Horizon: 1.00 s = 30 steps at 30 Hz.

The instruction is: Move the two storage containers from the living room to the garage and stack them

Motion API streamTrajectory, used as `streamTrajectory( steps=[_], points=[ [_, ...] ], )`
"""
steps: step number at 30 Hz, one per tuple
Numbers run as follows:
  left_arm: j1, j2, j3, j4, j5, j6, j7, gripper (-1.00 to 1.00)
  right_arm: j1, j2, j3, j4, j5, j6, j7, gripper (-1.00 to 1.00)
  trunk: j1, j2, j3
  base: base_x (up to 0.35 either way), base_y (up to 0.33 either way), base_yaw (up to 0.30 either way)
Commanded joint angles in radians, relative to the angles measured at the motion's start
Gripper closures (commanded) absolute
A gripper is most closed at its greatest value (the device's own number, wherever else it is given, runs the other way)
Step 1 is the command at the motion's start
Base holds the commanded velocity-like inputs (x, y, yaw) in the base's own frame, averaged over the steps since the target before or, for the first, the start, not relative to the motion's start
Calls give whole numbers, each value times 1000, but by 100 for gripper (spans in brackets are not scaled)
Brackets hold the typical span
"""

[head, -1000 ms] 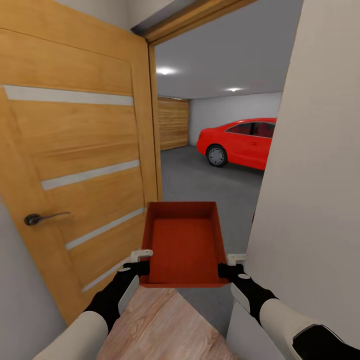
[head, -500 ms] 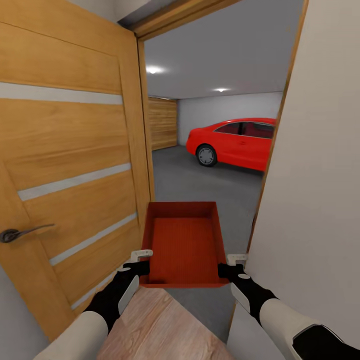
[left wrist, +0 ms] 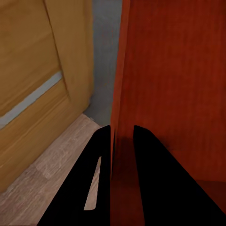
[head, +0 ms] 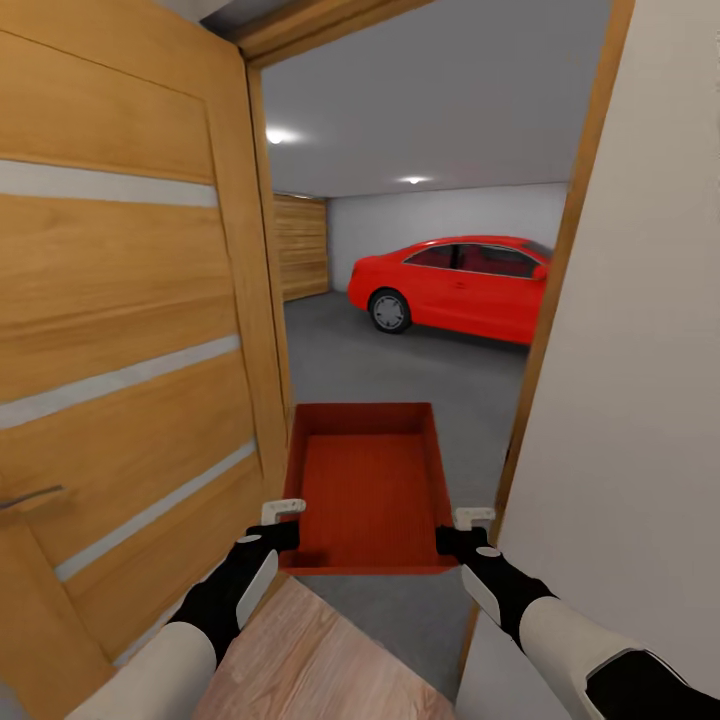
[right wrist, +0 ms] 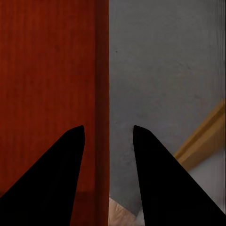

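Storage container [head: 368,487] carried in doorway, garage floor [head: 400,370] ahead. Left gripper [left wrist: 121,141] pinching left wall; right gripper [right wrist: 108,141] straddling right wall, clamp uncertain. Looks empty, stiff, light; smooth walls likely slippery.

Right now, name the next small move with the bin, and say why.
Probably keep rolling straight ahead through the doorway. The bin is held level by the left gripper and right gripper, its far end already over the grey floor, with the door close on the left.
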Motion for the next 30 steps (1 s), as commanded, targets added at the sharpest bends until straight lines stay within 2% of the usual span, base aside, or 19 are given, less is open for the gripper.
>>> streamTrajectory(
  steps=[1, 13, 30],
  points=[
    [0, 2, -3, -5, -13, 6, 15, 100, -1, -2, -4, 15, -13, -5, -15, 100, 1, -1, 0, 187, 164, -282],
    [0, 2, -3, -5, -12, 6, 15, 100, -1, -2, -4, 15, -12, -5, -15, 100, 1, -1, 0, 186, 161, -256],
    [0, 2, -3, -5, -12, 6, 15, 100, -1, -2, -4, 15, -14, -7, -15, 100, 1, -1, 0, 185, 150, -43]
  ],
)
